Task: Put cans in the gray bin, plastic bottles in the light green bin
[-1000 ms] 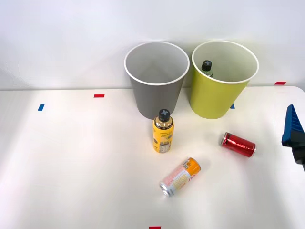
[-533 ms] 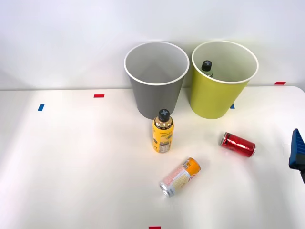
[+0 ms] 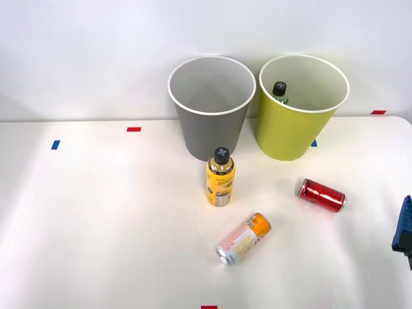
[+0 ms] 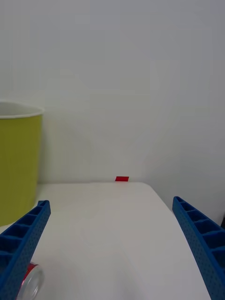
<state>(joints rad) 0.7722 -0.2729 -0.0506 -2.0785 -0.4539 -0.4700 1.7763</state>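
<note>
Lying on its side — the shiny red can [image 3: 321, 195] glints, near the right claw [image 4: 112, 253], fingers spread wide.

The right claw [image 4: 112, 253] is spread wide, its two blue ribbed fingers [image 4: 21, 246] standing well apart with nothing between them; in the front view a blue finger tip [image 3: 405, 232] juts in at the right edge, high over the bench [image 3: 96, 225], touching nothing.
</note>
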